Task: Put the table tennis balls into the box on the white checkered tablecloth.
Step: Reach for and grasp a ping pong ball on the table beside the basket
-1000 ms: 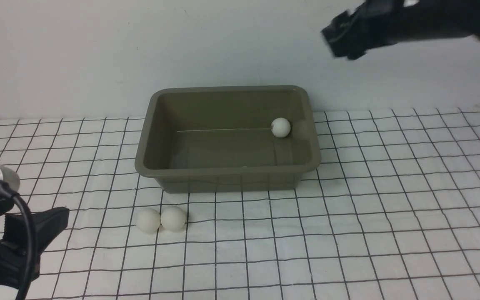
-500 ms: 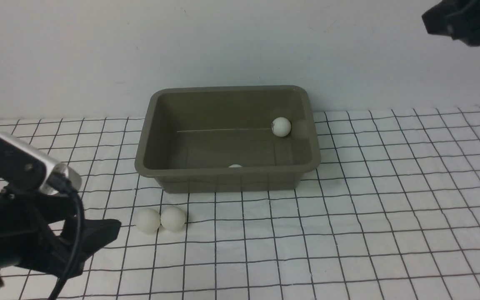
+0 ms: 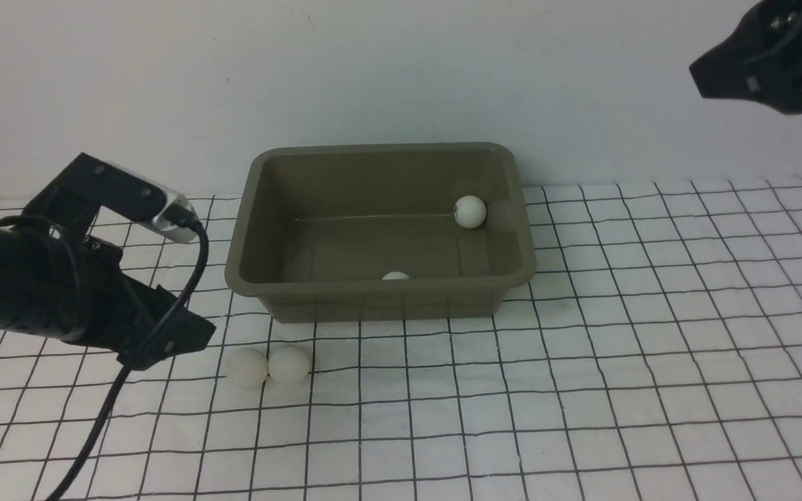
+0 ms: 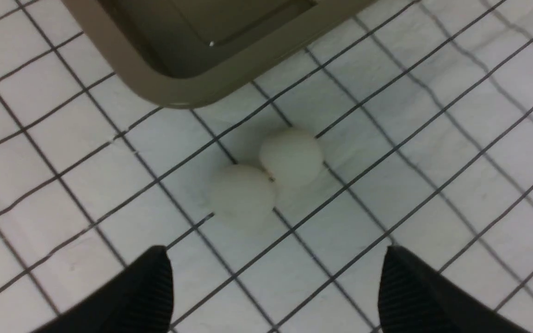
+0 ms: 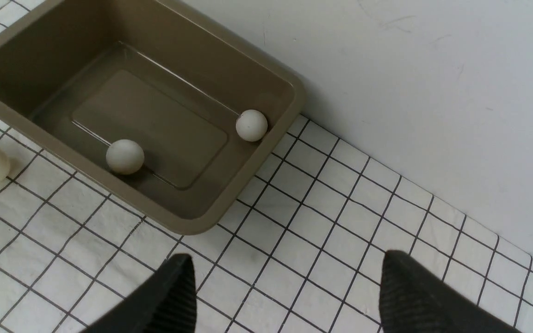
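The olive-brown box (image 3: 248, 264) stands on the white checkered tablecloth (image 3: 651, 348). Two white balls lie inside it: one at the far right corner (image 3: 469, 211) and one by the near wall (image 3: 395, 276); the right wrist view shows both, the corner ball (image 5: 251, 125) and the near one (image 5: 125, 156). Two more balls touch each other on the cloth in front of the box: the left one (image 3: 247, 367) and the right one (image 3: 289, 363), also in the left wrist view (image 4: 242, 195) (image 4: 291, 155). My left gripper (image 4: 275, 256) is open, empty, just left of them. My right gripper (image 5: 285, 263) is open, empty, high at the right.
A plain white wall (image 3: 401, 69) rises right behind the box. The left arm's cable (image 3: 108, 410) hangs down to the cloth at the near left.
My left gripper has come down and moved right toward the two balls on the cloth. My right arm has moved farther to the right. A second ball has appeared inside the box.
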`<move>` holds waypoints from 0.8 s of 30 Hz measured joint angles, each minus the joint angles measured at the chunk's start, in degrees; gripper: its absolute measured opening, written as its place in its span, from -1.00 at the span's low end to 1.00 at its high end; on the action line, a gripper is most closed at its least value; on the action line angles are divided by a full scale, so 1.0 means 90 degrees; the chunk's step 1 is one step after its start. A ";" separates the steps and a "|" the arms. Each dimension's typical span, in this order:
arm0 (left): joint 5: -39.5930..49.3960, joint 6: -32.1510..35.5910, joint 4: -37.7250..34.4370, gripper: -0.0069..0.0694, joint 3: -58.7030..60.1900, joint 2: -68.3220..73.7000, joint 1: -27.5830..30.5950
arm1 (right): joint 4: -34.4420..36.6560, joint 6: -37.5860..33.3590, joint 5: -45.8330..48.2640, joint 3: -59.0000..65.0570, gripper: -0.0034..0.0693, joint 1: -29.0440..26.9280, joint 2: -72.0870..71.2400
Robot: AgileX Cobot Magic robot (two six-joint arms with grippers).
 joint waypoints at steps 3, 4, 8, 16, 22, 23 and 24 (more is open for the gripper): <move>0.0034 -0.0106 0.0294 0.58 -0.0167 0.0275 0.0000 | 0.0000 -0.0014 0.0000 0.0000 0.42 0.0000 0.0000; 0.0041 -0.0112 0.0389 0.58 -0.0230 0.0364 0.0000 | 0.0000 -0.0021 0.0000 0.0000 0.42 0.0000 0.0000; 0.0041 0.0189 0.0531 0.58 -0.0330 0.0728 0.0000 | 0.0000 -0.0021 0.0000 0.0000 0.42 0.0000 0.0000; -0.0331 0.0970 0.0033 0.58 -0.0355 0.1432 0.0000 | 0.0000 -0.0023 0.0000 0.0000 0.42 0.0000 0.0000; -0.0615 0.1253 -0.0556 0.58 -0.0361 0.1850 0.0000 | 0.0000 -0.0023 0.0000 0.0000 0.42 0.0000 0.0000; -0.0656 0.1272 -0.0653 0.58 -0.0361 0.1914 0.0000 | 0.0000 -0.0023 0.0000 0.0000 0.42 0.0000 0.0000; -0.0714 0.1331 -0.0785 0.58 -0.0361 0.2026 0.0000 | 0.0000 -0.0023 0.0000 0.0000 0.42 0.0000 0.0000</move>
